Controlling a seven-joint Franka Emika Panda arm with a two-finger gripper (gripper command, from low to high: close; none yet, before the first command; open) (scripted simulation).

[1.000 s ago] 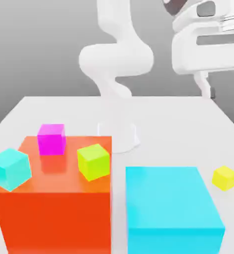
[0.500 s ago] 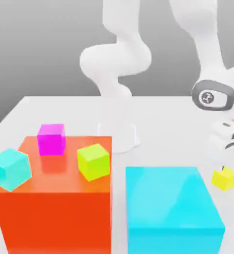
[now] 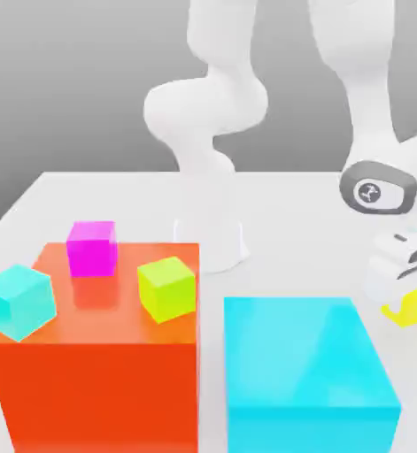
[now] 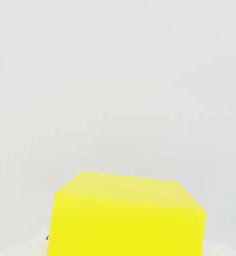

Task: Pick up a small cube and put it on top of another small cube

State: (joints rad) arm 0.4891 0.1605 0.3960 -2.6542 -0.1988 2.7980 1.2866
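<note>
The claw (image 3: 396, 292) is down at the small yellow cube (image 3: 407, 307), on the exterior view's right, just beside the big cyan block (image 3: 309, 372). The white hand covers part of this cube, so the claw seems to be around it, but whether it is clenched on it or released I cannot tell. In the hand view the yellow cube (image 4: 125, 215) is very close under the camera, with the bare white table (image 4: 114, 75) behind it, so I judge that the cube sits between the claw's two sides or almost there. What could go wrong from here: if the claw closes off the centre, or on the corners of the cube and not on flat faces, the cube may turn or slip out during lifting. If it lifts before the grasp is firm, the cube would stay on the table (image 3: 105, 195). The big cyan block is near, so a sideways move made too low could hit its edge. The other small cubes are on the orange block (image 3: 96, 372), well apart on the exterior view's left: a magenta cube (image 3: 92, 248), a lime cube (image 3: 167, 287), and a cyan cube (image 3: 17, 301) that hangs tilted at the block's edge. A stack on the cyan one looks risky to me; the magenta or lime cube seems a steadier base.
</note>
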